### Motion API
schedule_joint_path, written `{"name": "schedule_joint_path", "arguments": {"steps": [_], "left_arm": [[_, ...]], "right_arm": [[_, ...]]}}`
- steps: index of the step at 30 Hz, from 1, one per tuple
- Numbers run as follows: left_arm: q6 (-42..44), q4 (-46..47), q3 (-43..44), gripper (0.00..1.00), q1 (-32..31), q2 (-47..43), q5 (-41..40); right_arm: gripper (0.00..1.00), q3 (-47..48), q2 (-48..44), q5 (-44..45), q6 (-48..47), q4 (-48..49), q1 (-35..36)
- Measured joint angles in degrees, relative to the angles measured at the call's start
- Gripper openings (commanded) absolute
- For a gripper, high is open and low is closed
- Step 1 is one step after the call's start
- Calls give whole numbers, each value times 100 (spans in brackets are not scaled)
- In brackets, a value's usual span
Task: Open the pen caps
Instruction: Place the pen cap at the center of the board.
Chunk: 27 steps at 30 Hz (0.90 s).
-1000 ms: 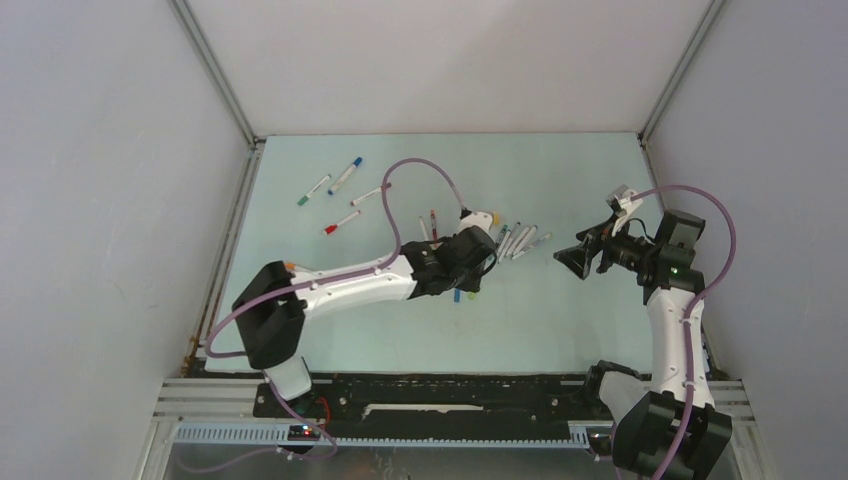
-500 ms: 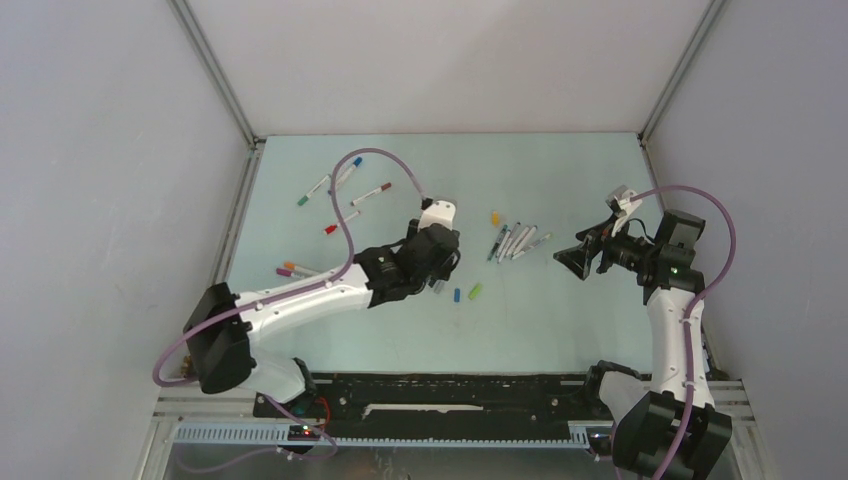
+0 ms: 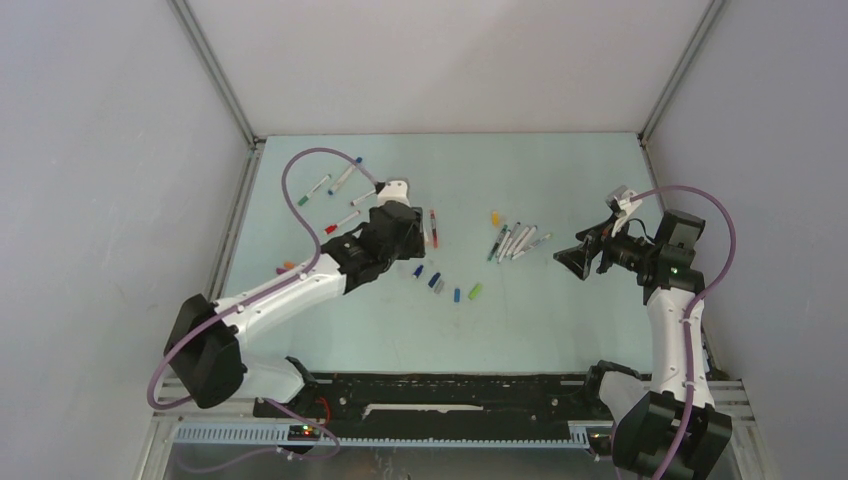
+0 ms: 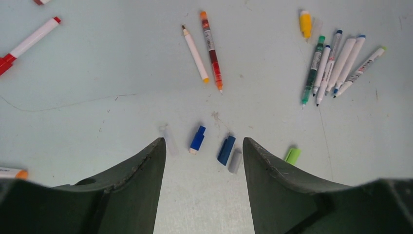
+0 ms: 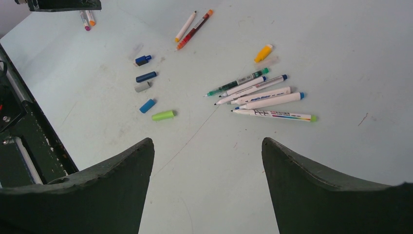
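Loose pen caps lie mid-table: a blue one (image 4: 197, 139), a dark blue one (image 4: 226, 149), a grey one (image 4: 235, 160), a green one (image 4: 292, 155) and a yellow one (image 4: 305, 23). My left gripper (image 4: 203, 140) hovers open just short of the blue caps (image 3: 418, 271), with nothing between its fingers. Several uncapped pens (image 5: 265, 95) lie bundled to the right, and two more (image 4: 207, 48) lie beyond the caps. My right gripper (image 5: 207, 141) hangs open and empty at the right (image 3: 572, 260), above bare table.
Capped pens lie at the back left (image 3: 345, 175), with a red-capped one (image 3: 342, 221) beside my left wrist. Two more pens (image 5: 87, 20) lie near the left wall. The enclosure walls (image 3: 150, 200) bound the table on both sides.
My left arm has swung left and back from over the cap cluster while its jaws opened wider. The blue caps it covered now show. The right arm has not moved.
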Motion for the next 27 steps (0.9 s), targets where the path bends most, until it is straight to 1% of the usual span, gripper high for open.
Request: {"name": "schedule_joint_path", "arguments": {"steps": [4, 9, 13, 16, 17, 19, 23, 27], "left_arm": [[-232, -46, -155, 61, 205, -105, 13], [-647, -151, -754, 61, 527, -610, -37], [-1078, -227, -1366, 71, 730, -1250, -190], [-1475, -330, -1821, 89, 844, -1836, -439], [-1604, -391, -1947, 90, 881, -2028, -553], [-1928, -533, -2166, 90, 988, -2363, -780], [-2371, -708, -2520, 86, 1384, -2857, -1062], [-2535, -835, -2573, 85, 1945, -2957, -1097]], "right_arm": [[83, 0, 0, 0, 0, 0, 0], [83, 0, 0, -2, 0, -2, 0], [83, 0, 0, -4, 0, -2, 0], [83, 0, -2, -9, 0, -2, 0], [83, 0, -2, -13, 0, -2, 2], [83, 0, -4, -26, 0, -2, 7], [83, 0, -17, -46, 0, -2, 35], [83, 0, -35, -63, 0, -2, 42]]}}
